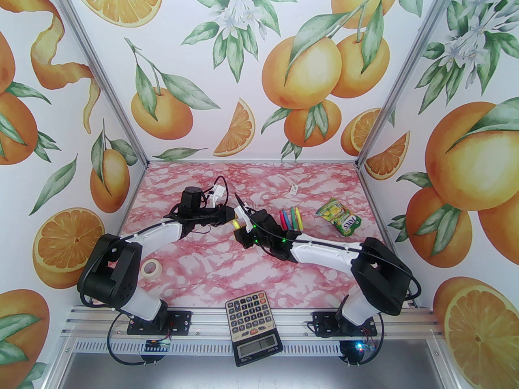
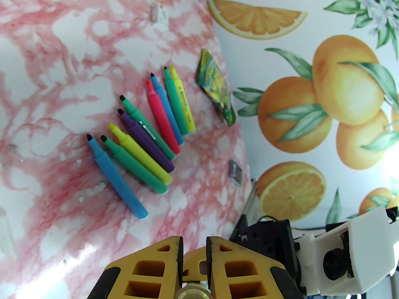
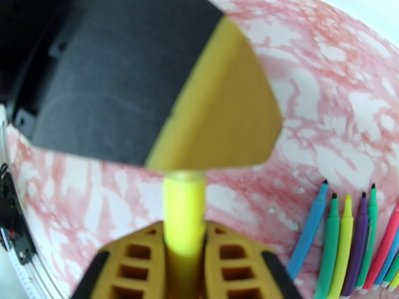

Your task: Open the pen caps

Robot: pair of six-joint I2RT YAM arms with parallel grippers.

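Right gripper (image 3: 184, 226) tight around yellow pen (image 3: 184, 198)

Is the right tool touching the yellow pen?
Touching. In the right wrist view the yellow pen sits clamped between both fingers of the right tool, with no gap on either side.

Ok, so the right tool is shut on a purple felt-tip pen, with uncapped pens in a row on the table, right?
No: the right wrist view shows the right tool shut on a yellow plastic felt-tip pen, not purple. The coloured uncapped pens do lie in a row on the pink marble table.
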